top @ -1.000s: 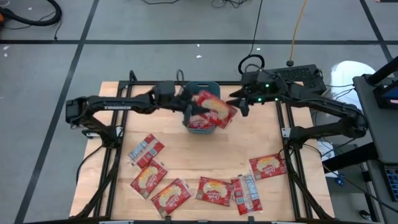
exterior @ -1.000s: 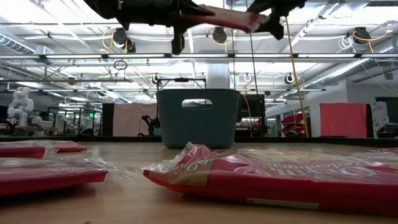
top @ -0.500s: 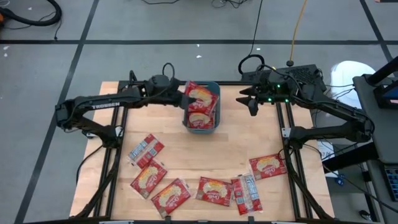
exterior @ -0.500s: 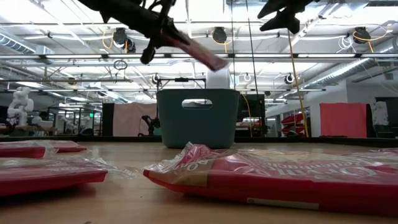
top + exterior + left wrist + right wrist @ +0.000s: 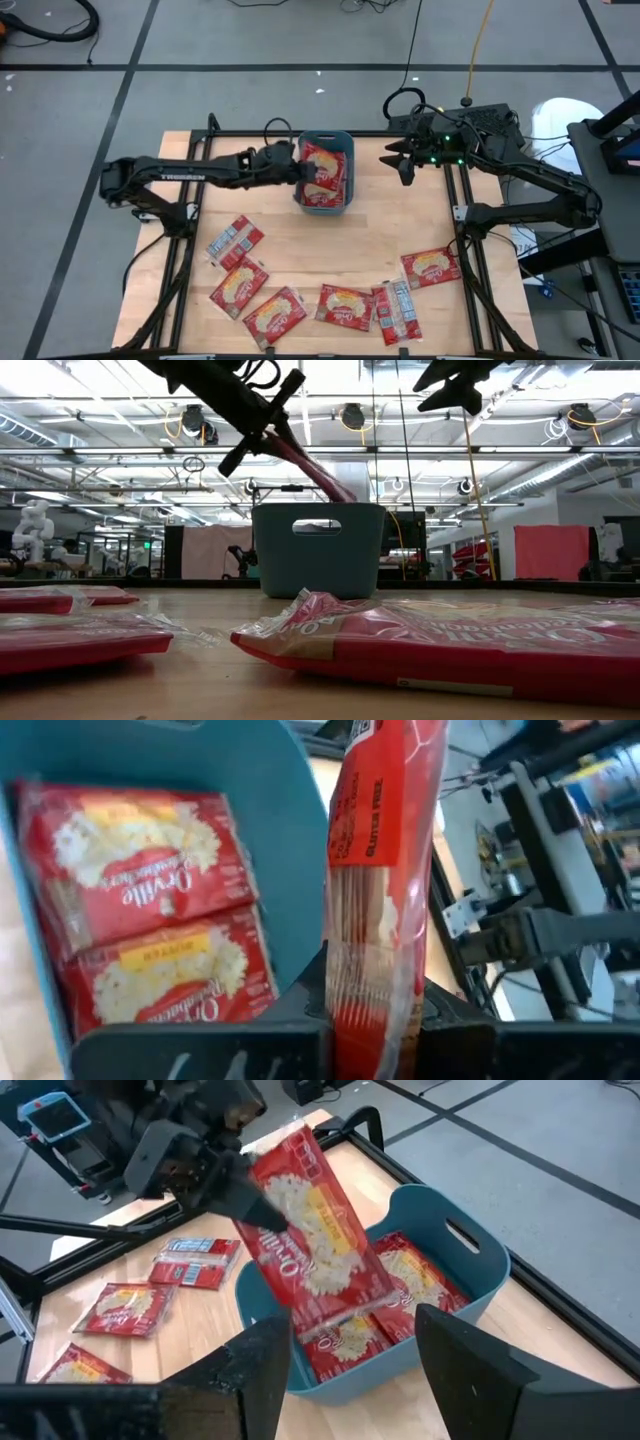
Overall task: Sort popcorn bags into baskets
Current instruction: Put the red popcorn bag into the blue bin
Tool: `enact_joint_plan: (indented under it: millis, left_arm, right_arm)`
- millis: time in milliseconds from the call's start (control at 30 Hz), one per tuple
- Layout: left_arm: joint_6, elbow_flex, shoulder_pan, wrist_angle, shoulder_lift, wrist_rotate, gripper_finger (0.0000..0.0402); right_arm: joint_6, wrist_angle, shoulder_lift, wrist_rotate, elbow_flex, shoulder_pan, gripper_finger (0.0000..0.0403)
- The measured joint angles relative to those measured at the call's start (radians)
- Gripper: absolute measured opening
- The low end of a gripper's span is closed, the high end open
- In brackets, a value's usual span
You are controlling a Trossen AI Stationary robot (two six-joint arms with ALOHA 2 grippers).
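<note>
My left gripper point(image 5: 292, 166) point(image 5: 262, 415) is shut on one red popcorn bag point(image 5: 322, 160) point(image 5: 310, 465) over the teal basket point(image 5: 324, 135) point(image 5: 318, 550). The bag slants down, and its free end dips behind the basket's rim. Two more red bags point(image 5: 140, 860) point(image 5: 170, 970) lie flat inside the basket. My right gripper point(image 5: 400, 166) point(image 5: 350, 1370) is open and holds nothing. It hovers to the right of the basket, high above the table point(image 5: 450, 380). Several bags lie loose near the table's near edge point(image 5: 238, 285). My left gripper pinches the bag's crimped end point(image 5: 360, 1005) between its two fingers point(image 5: 300, 1025), reaching in from the table's left and slanting downward. The bag is lifted clear and tilts away from the fingers, its far end point(image 5: 340, 495) down inside the basket; whether it touches the bags there is hidden.
Loose bags lie in a row toward the near edge point(image 5: 236, 240) point(image 5: 273, 315) point(image 5: 345, 305) point(image 5: 398, 310) point(image 5: 430, 267); some show silvery backs. Bare wood lies between them and the basket. Two of them fill the foreground of the low view point(image 5: 440, 645).
A second ago only my left gripper held the bag level above the basket. My right gripper drew back toward the table's right. My left gripper then tipped the bag, so its free end swung down into the basket.
</note>
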Motion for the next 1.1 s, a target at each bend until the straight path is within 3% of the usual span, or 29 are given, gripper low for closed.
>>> enact_joint_plan:
  millis: [233,533,833,1100]
  left_arm:
    - [-0.127,0.0,-0.038,0.012,0.068,-0.117,0.0055]
    - [-0.153,0.0,-0.064,0.125,0.163,-0.079,0.0059]
    - [-0.103,0.0,-0.058,0.09,0.164,-0.07,0.006]
    - [-0.205,0.0,-0.056,0.064,0.181,-0.064,0.006]
  right_arm:
    - [0.049,0.0,0.0,0.001,0.0,0.0,0.0203]
    - [0.05,-0.005,0.0,0.0,0.0,0.002,0.0203]
    - [0.034,-0.015,0.0,0.001,-0.004,0.002,0.0203]
    - [0.037,0.032,0.003,-0.01,-0.063,0.002,0.0203]
